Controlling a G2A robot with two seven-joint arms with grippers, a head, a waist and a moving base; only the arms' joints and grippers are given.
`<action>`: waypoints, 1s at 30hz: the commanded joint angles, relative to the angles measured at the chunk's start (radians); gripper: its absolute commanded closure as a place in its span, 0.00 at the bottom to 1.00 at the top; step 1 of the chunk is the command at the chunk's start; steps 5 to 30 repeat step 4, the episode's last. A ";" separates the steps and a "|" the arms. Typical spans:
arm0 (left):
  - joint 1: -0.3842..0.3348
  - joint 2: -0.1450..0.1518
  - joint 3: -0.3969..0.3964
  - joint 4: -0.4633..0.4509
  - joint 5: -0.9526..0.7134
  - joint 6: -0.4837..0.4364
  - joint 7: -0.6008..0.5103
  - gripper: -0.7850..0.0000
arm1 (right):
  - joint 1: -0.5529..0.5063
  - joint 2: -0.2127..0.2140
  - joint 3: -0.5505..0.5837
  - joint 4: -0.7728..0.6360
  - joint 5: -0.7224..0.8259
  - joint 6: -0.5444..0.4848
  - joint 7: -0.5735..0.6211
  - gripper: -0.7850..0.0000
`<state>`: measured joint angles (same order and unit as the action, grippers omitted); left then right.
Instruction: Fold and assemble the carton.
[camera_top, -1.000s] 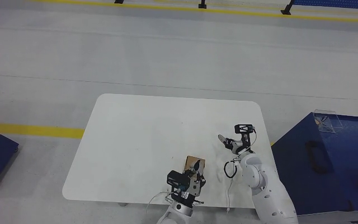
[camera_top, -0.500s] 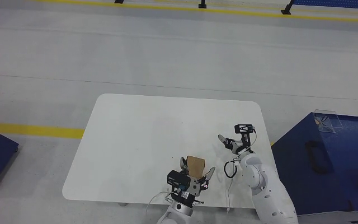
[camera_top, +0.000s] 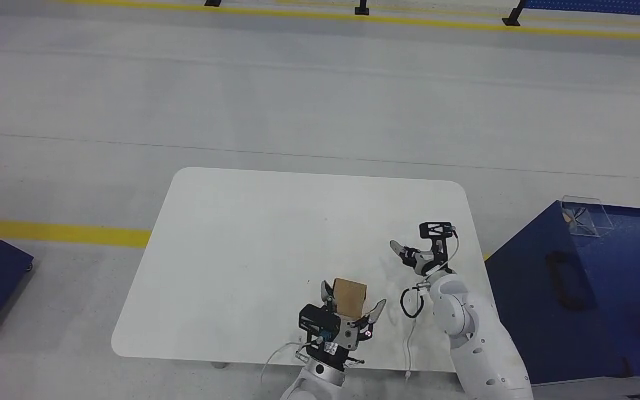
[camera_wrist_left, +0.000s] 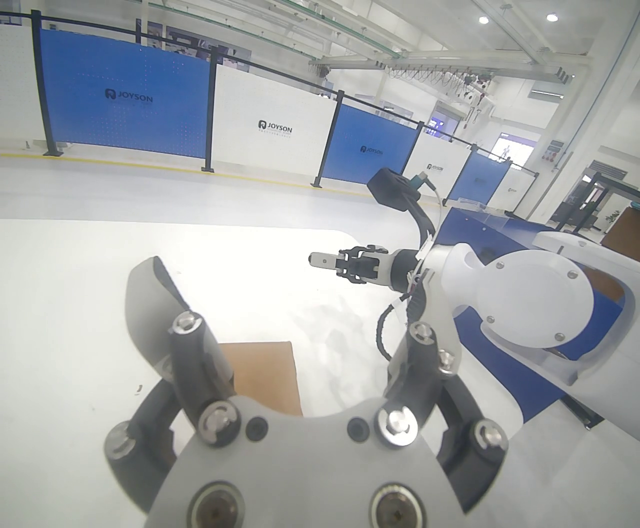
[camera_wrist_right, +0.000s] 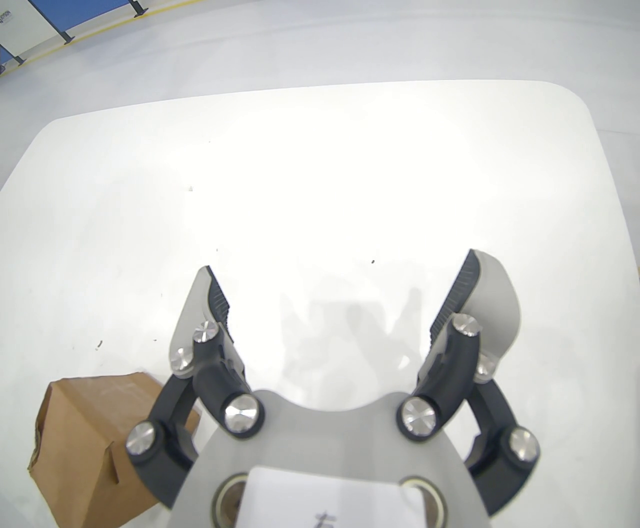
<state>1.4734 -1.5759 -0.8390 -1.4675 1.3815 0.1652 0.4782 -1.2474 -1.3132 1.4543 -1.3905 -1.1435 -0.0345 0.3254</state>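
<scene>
One brown carton (camera_wrist_right: 85, 425) stands folded, box-shaped.

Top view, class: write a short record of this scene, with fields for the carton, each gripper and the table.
carton: brown cardboard, resting on the table near the robot's edge
left gripper: open, a finger on each side of the carton
right gripper: open, above bare table, apart from the carton
table: white, rounded corners

The white table (camera_top: 250, 250) bears a brown carton (camera_top: 349, 294), seemingly resting near the robot-side edge.
</scene>
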 joint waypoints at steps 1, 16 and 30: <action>0.000 0.000 0.000 0.000 0.000 0.000 0.000 0.06 | 0.000 0.000 0.000 0.000 0.000 0.000 0.000 0.00; 0.000 0.000 0.000 0.000 0.000 0.000 0.000 0.06 | 0.000 0.000 0.000 0.000 0.000 0.000 0.000 0.00; 0.000 0.000 0.000 0.000 0.000 0.000 0.000 0.06 | 0.000 0.000 0.000 0.000 0.000 0.000 0.000 0.00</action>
